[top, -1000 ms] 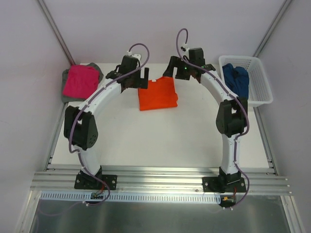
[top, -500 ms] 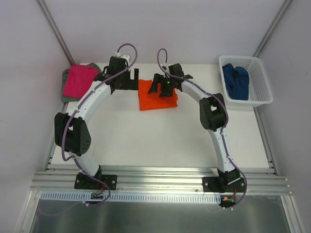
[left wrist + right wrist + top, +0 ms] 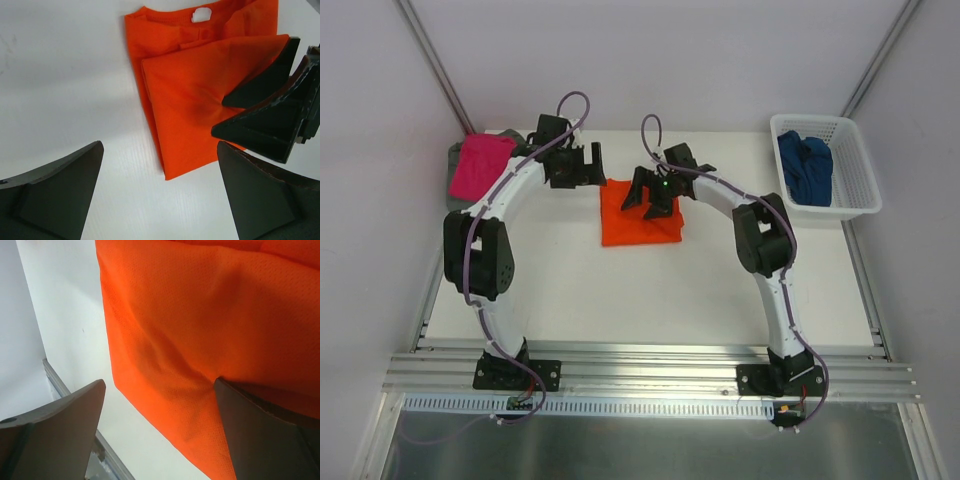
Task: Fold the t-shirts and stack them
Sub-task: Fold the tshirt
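L pincer [image 3: 588, 168] spread wide, empty, beside orange t-shirt [image 3: 638, 228] edge; R pincer [image 3: 648, 200] agape over it, tip seemingly denting cloth.

Four t-shirts: one orange t-shirt [image 3: 638, 218], one pink t-shirt [image 3: 482, 166], one grey t-shirt [image 3: 453, 160], one dark blue t-shirt [image 3: 804, 168]; one white basket [image 3: 858, 188]; two claws, left claw [image 3: 591, 165] and right claw [image 3: 648, 198].

the grey t-shirt [image 3: 453, 188] lies mostly hidden under the magenta t-shirt [image 3: 480, 165], with only its edges showing. from above, the right gripper [image 3: 648, 200] covers part of the far edge of the orange t-shirt [image 3: 635, 225]. in the right wrist view that shirt runs off the top and right edges. the basket [image 3: 855, 190] wall partly screens the dark blue t-shirt [image 3: 805, 168], and its folds cannot be told.
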Motion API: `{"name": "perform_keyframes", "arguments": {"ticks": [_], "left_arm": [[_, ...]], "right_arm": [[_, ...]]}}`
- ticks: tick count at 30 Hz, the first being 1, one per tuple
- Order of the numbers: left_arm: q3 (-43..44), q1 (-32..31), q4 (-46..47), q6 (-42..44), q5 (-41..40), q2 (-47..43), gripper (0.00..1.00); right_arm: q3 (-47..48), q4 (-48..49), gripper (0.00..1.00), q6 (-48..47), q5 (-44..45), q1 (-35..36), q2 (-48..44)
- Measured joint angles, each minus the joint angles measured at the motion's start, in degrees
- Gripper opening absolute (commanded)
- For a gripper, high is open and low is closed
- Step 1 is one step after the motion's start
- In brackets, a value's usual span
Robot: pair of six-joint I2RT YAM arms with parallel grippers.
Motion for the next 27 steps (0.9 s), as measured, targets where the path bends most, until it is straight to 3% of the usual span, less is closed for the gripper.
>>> {"name": "perform_keyframes", "arguments": {"ticks": [19,27], "left_arm": [[-2.1,3.6,0.0,-7.6,12.2,10.6,0.97],[1.8,3.6,1.6,-10.6,18.8,18.3,0.95]], "right_arm": [[-3.3,-6.4,0.96,-1.5,2.5,-0.9,-9.4],[-1.9,-6.1,0.96,-1.6,3.6,-2.8,-14.0]]}}
